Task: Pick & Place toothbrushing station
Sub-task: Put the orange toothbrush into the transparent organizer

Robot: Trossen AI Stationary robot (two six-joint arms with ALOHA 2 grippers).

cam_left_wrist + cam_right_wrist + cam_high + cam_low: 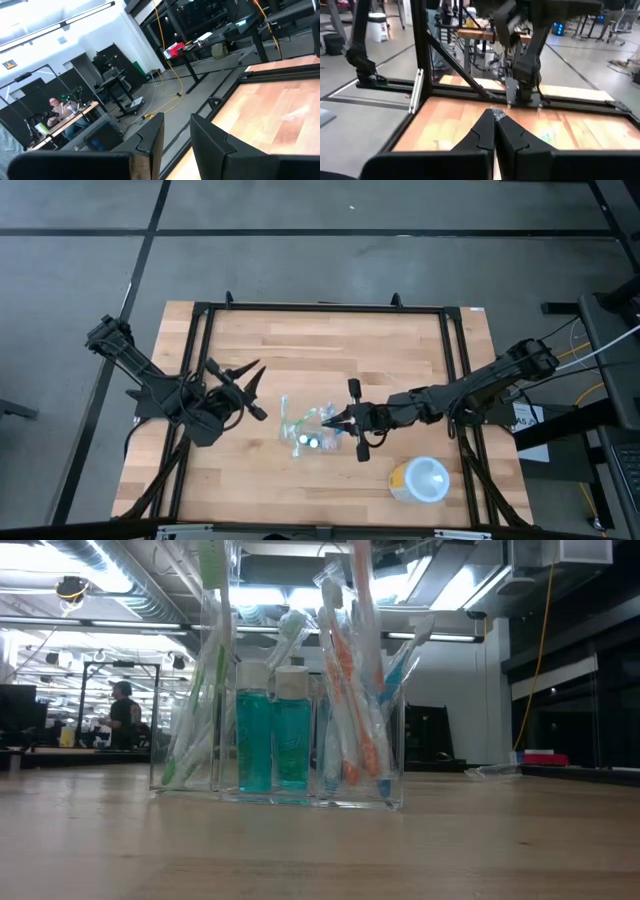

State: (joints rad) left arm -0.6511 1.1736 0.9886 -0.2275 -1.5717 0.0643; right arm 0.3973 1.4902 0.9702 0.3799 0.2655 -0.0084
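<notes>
Toothbrushing station (305, 430) stands upright mid-desk (330, 345), w/ brushes and two teal bottles inside. Right gripper (332, 420) at its right side, fingers clenched on a wrapper tip. Left gripper (255, 388) near left edge, fingers released, empty.

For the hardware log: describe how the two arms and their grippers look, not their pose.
Both arms are dark, nearly black, built of slim jointed links. The left gripper has two long, pointed black fingers. The right gripper has similar tapered fingers and a short black crossbar behind them. Yellow and white cables run beside the right arm's base. No markings are readable.
</notes>
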